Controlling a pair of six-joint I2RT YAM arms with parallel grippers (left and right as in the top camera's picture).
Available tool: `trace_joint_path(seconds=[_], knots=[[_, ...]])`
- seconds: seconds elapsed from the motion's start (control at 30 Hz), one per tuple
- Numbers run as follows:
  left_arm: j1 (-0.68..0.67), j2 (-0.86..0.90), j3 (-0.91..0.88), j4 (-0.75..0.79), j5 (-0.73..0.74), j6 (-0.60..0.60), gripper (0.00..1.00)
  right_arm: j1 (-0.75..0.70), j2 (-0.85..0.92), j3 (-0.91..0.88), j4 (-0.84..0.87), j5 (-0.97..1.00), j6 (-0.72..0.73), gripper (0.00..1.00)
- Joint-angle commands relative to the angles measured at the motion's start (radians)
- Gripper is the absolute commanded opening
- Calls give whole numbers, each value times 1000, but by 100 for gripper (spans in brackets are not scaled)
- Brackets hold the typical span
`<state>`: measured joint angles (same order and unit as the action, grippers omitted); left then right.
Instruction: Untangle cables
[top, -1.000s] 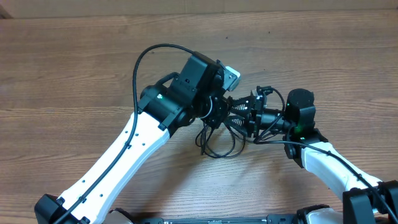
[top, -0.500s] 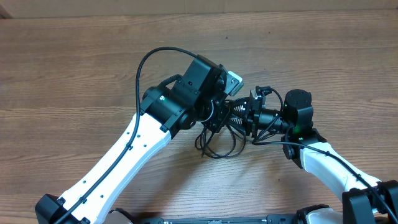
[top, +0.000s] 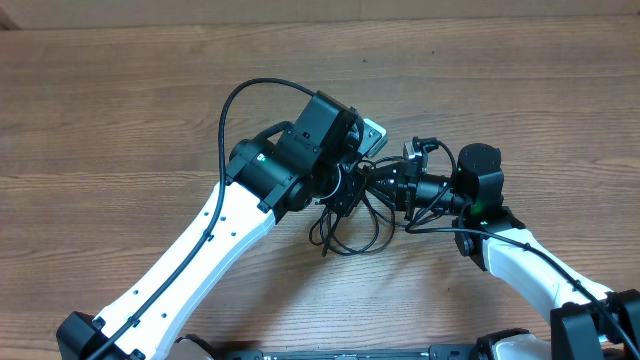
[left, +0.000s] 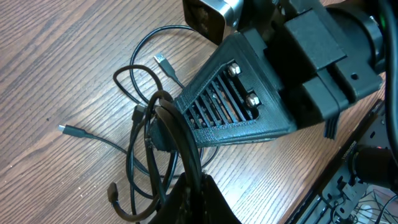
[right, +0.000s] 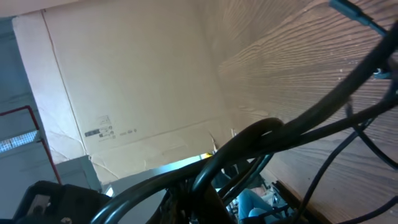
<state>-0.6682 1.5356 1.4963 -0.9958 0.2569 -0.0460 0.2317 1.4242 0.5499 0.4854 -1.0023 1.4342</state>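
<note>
The wooden table (top: 120, 90) fills the overhead view. The left arm (top: 200, 250) enters from the lower left and the right arm (top: 530, 265) from the lower right. Both converge at frame centre, so each claw can work the same knot from an opposite side.

The left gripper (left: 189, 196), at the bottom centre of the left wrist view, is clamped on the cables (left: 146, 155). Several strands gather into its closed fingers, which anchors the bundle. The right gripper (left: 169, 121) reaches in from the upper right of that view, and its slotted finger tip meets the same strands just above the anchor. Its jaws are closed. The right wrist view shows thick strands running through the lower centre, so it appears to pinch the cables, although the exact strand cannot be identified there.

The other loops hang in the air just below both claws in the overhead view. Holding at two close points allows the strands between them to be drawn apart. Two ends hang free above the wood: a metal plug (left: 163, 61) at upper centre-left and a second plug (left: 68, 130) at mid left.
</note>
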Motion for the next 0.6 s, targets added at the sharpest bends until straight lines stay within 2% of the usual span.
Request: trace_joint_path(seconds=[0.0,0.1,0.3,0.57], knots=[[-5,-19,-3,2,-11,16,4,2,-1,7,0,26,-25,4],[-3,-19,-3,1,-71,-18,4,-1,-1,7,0,21,-24,4],[14,-19,-3,-50,-332,-247,4,-81,-1,7,0,-93,-21,4],[22,-19,-3,-71,-372,-245,4,-223,-1,7,0,-258,-30,4]])
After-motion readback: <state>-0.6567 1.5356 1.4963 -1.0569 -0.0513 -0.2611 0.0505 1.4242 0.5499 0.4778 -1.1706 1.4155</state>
